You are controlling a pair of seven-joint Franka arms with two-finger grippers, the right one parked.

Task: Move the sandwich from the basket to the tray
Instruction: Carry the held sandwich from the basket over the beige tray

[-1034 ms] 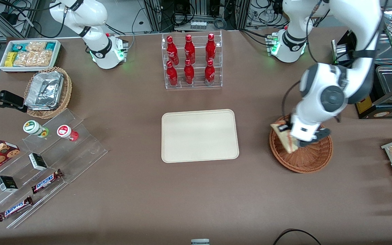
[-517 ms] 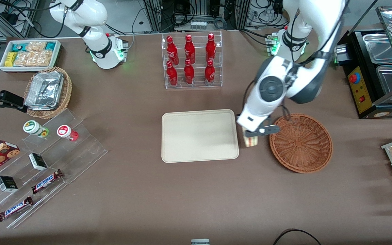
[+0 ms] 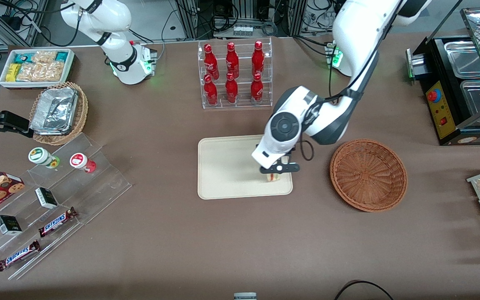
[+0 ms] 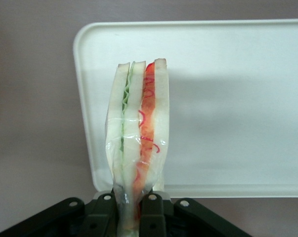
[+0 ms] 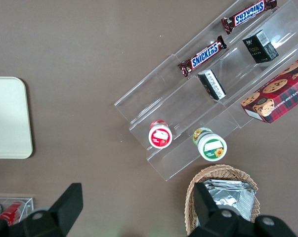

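Note:
My left gripper [image 3: 274,171] hangs over the cream tray [image 3: 227,166], at the tray's corner nearest the reddish-brown wicker basket [image 3: 368,174]. It is shut on the sandwich [image 3: 273,177], which shows only as a small pale bit under the fingers in the front view. In the left wrist view the wrapped sandwich [image 4: 137,133] stands edge-on between the black fingers [image 4: 153,213], its green and red filling visible, with the tray [image 4: 237,98] below it. Nothing lies in the basket.
A clear rack of red bottles [image 3: 234,75] stands farther from the camera than the tray. Toward the parked arm's end are a tan basket of foil containers [image 3: 58,112], a white snack bin [image 3: 36,66] and clear steps with snacks [image 3: 48,200]. A warmer cabinet [image 3: 461,83] is at the working arm's end.
The gripper has carried the sandwich out of the basket, across the gap, to above the tray's near corner. The basket now holds nothing.

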